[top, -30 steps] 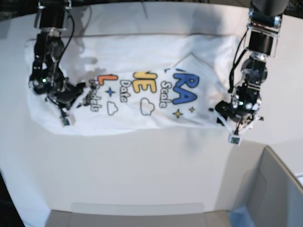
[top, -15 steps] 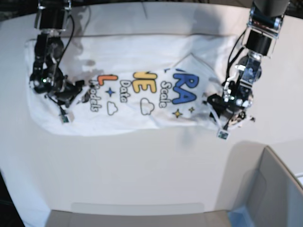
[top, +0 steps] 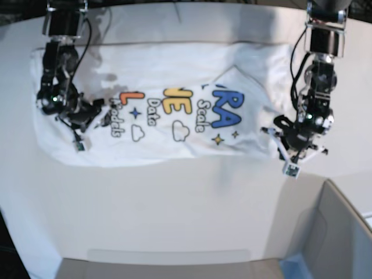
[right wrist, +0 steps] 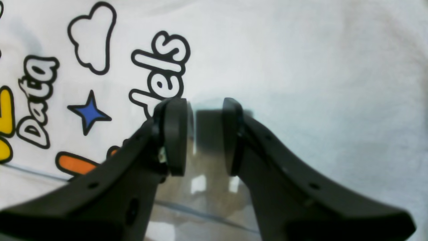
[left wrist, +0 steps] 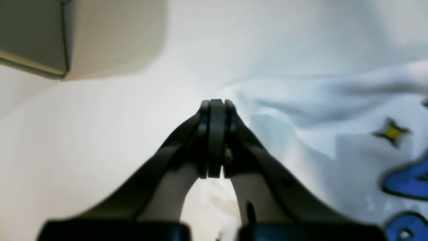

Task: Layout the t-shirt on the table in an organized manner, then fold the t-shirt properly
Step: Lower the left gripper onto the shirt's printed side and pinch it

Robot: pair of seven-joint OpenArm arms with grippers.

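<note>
The white t-shirt (top: 163, 110) with its colourful print lies spread across the table (top: 174, 209), its right side folded over at an angle. My left gripper (top: 286, 150) sits at the shirt's lower right corner. In the left wrist view its pads (left wrist: 216, 110) are pressed flat together; the shirt's edge (left wrist: 317, 100) starts just right of the tips, and no cloth shows between them. My right gripper (top: 102, 116) is low over the shirt's left part. Its jaws (right wrist: 207, 134) stand apart beside the "Models" lettering, over plain white cloth (right wrist: 301, 67).
A grey bin (top: 337, 232) stands at the front right corner, close below the left gripper, and shows at top left in the left wrist view (left wrist: 33, 33). Bare white table (left wrist: 67, 140) lies in front of the shirt.
The left gripper swung left over the shirt's corner, came back right, and its jaws went from open to shut. The right arm and the shirt's left side stayed put.
</note>
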